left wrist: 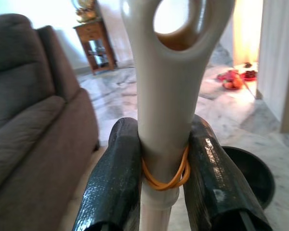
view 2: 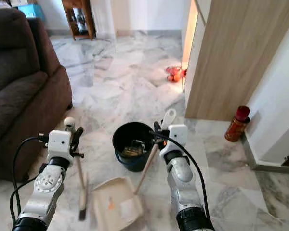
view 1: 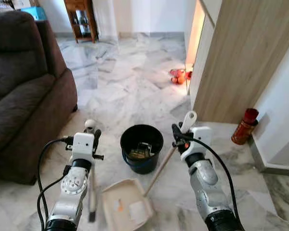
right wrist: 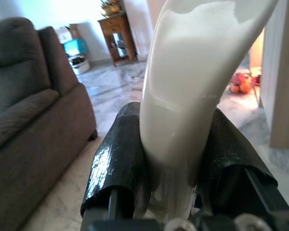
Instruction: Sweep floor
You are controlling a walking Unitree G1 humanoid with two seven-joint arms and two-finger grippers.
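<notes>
While gripped, broom (view 1: 91, 183) underhangs left hand (view 1: 92, 135) (upright).

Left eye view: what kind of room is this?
Probably a living room in a home: a brown sofa, a polished marble floor and a small wooden side table by the far wall.

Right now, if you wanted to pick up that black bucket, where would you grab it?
Probably by the rim of the black bucket, coming straight down from above: it stands upright and open-topped, so one finger could slip inside the wall, one outside. A blue handle is visible, hanging down against its side.
</notes>
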